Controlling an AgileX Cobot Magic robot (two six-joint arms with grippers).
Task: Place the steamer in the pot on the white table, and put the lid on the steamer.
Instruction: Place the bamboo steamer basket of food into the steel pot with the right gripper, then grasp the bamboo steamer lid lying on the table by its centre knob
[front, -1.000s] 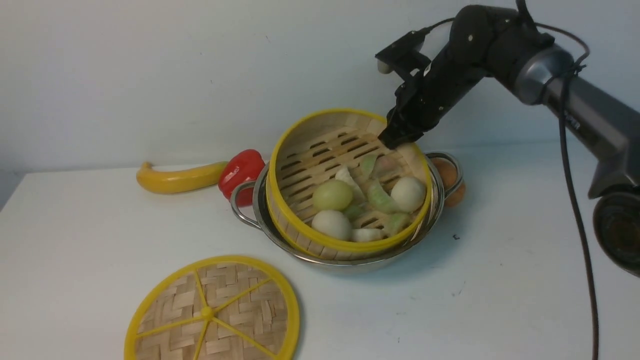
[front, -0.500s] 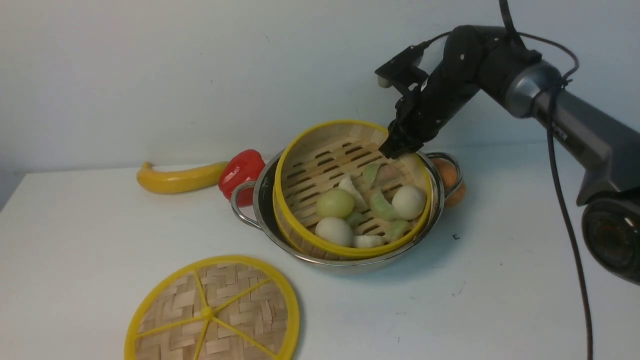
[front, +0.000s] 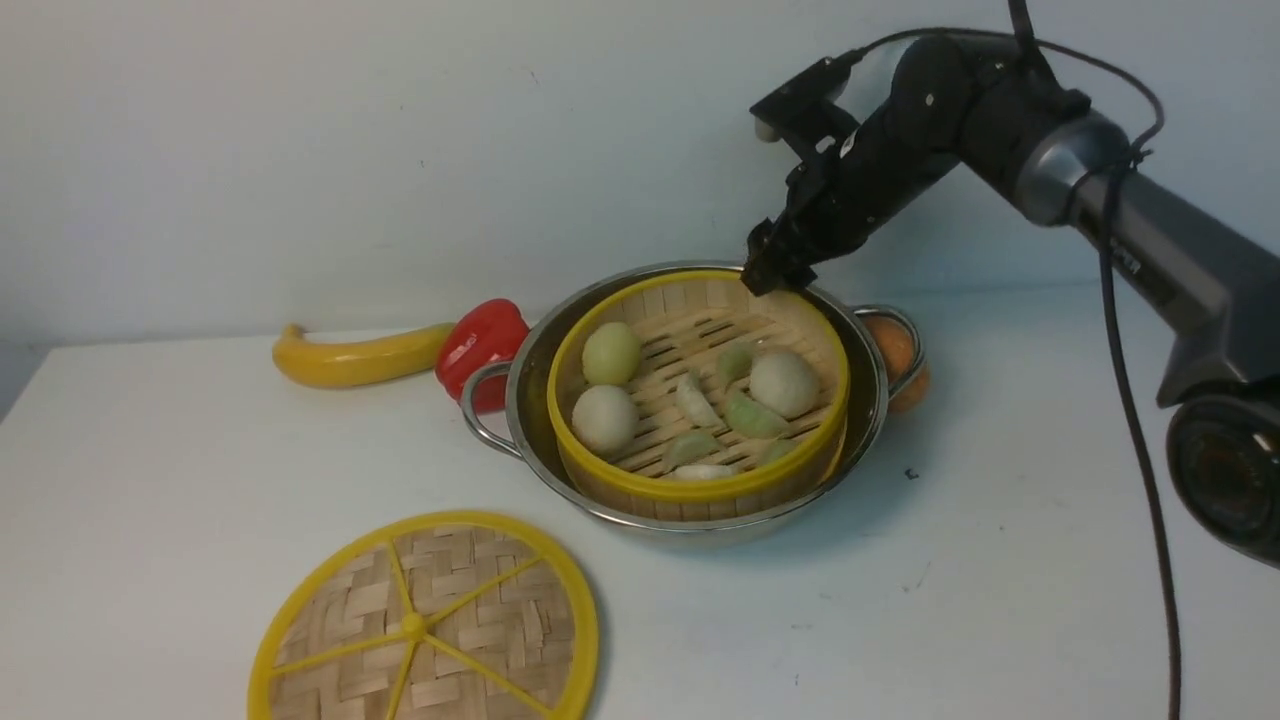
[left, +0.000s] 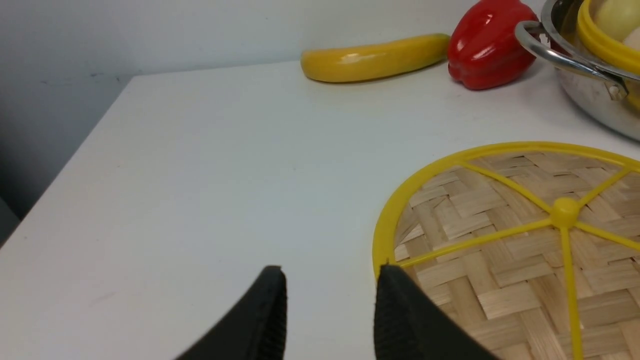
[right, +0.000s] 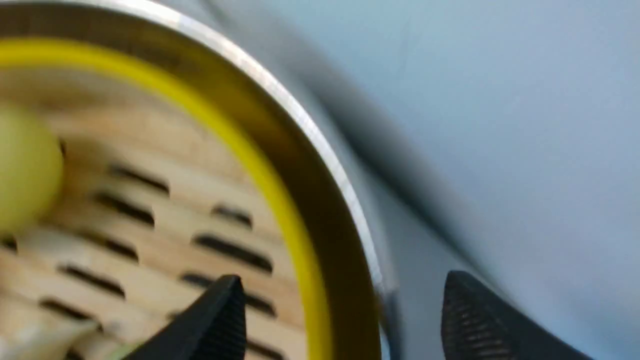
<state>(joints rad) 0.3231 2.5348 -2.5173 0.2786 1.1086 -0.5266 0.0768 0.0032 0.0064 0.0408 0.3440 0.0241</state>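
Steamer (front: 700, 488) sits level inside pot (front: 872, 400), toward far edge of white table (front: 150, 480). Right gripper (front: 765, 275) at steamer's far rim, jaws spread wide astride steamer and pot rims, gripping nothing. Lid (front: 425, 625) lies flat at near edge. Left gripper (left: 331, 272) beside lid's rim, jaws parted, empty.

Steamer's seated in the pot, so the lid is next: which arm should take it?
Left. The left gripper sits open beside the rim of the lid; the right gripper is open over the far rim of the steamer, away from it.
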